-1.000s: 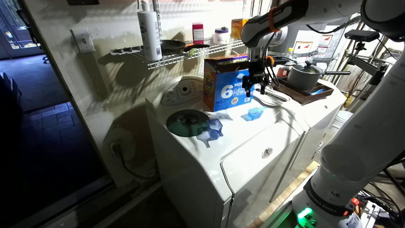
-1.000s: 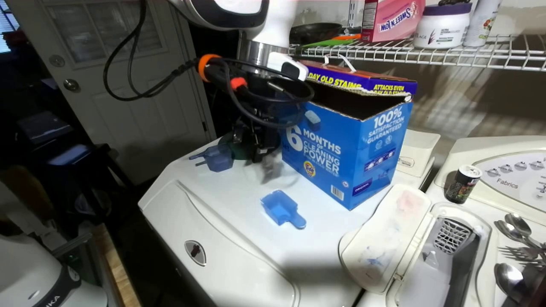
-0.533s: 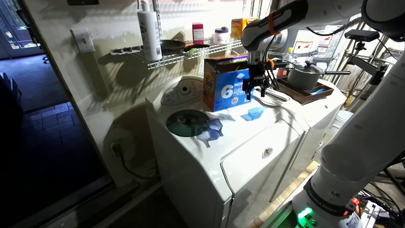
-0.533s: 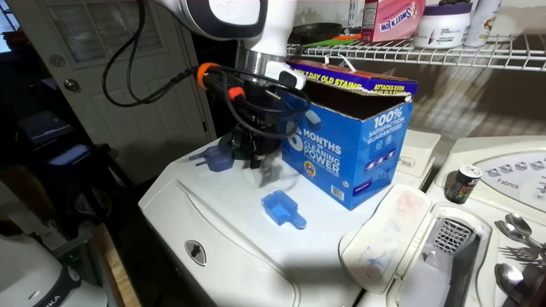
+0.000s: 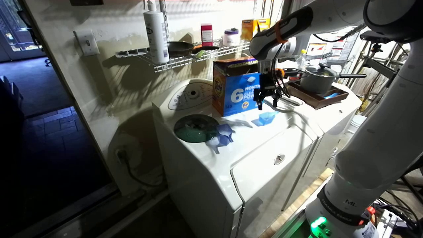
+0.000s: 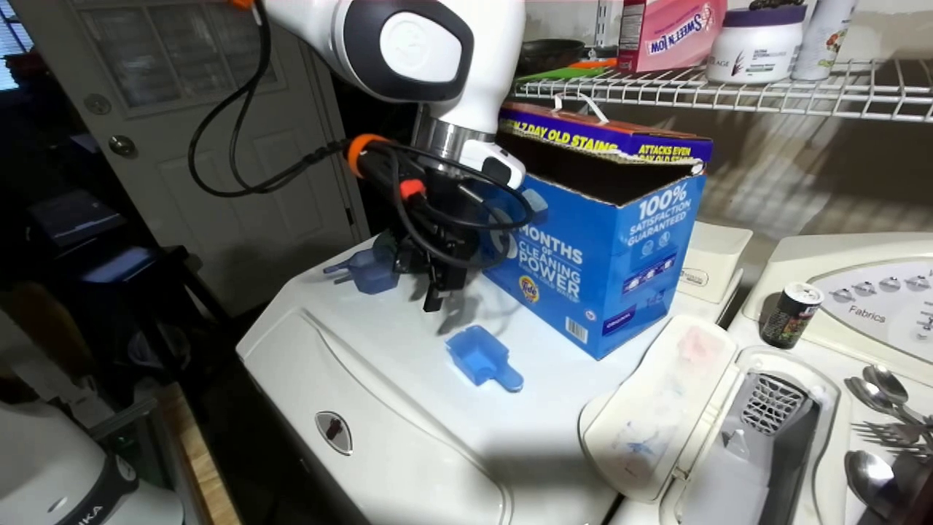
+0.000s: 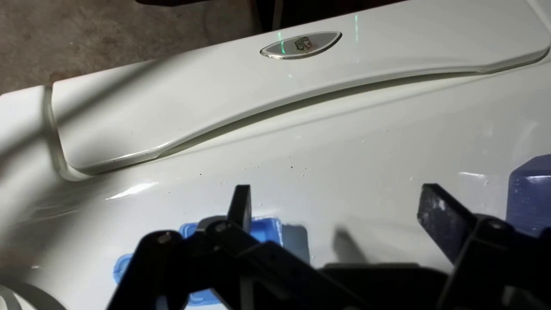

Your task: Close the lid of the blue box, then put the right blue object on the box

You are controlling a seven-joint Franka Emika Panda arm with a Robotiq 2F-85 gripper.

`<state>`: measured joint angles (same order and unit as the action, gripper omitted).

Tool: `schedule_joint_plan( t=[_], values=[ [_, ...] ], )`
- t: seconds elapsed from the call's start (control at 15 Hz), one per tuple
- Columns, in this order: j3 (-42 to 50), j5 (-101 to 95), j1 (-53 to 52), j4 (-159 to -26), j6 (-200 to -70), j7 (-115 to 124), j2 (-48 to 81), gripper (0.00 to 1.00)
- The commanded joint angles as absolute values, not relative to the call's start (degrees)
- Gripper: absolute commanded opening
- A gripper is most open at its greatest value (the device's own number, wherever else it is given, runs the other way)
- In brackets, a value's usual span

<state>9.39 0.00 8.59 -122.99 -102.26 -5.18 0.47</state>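
Light-blue translucent plastic scoop point(image 6: 477, 355): lying on white glossy appliance tabletop point(image 6: 423, 350), in front of blue-printed cardboard box point(image 6: 583, 240), apart from it. Box: upright, large white "6" on its face, top open, dark interior visible. Purple-and-orange cardboard lid point(image 6: 627, 138) with yellow lettering: raised along rear of opening. Black two-fingered claw point(image 7: 337, 206): fingers spread wide, holding nothing; hanging above tabletop before the box's blue face, apart from the light-blue scoop. Wrist view: one finger hides part of that scoop. Deeper-blue plastic scoop point(image 5: 224, 134): on tabletop, at edge of dark-green round disc point(image 5: 195, 132); contact cannot be told; handle of light-blue scoop points away from it. Farther off, in an exterior view: grey lidded saucepan point(image 5: 316, 82) standing in brown rectangular tray point(image 5: 304, 99).
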Motion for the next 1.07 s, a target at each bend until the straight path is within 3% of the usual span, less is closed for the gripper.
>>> schedule_joint_plan(
  t=[0.0,1.0],
  values=[
    [9.49,-1.54,8.99,-122.89,-103.44,-3.32,1.61,1.0],
    [9.63,-1.95,9.16,-131.42,-129.5,-2.43,2.38,1.0]
  ],
)
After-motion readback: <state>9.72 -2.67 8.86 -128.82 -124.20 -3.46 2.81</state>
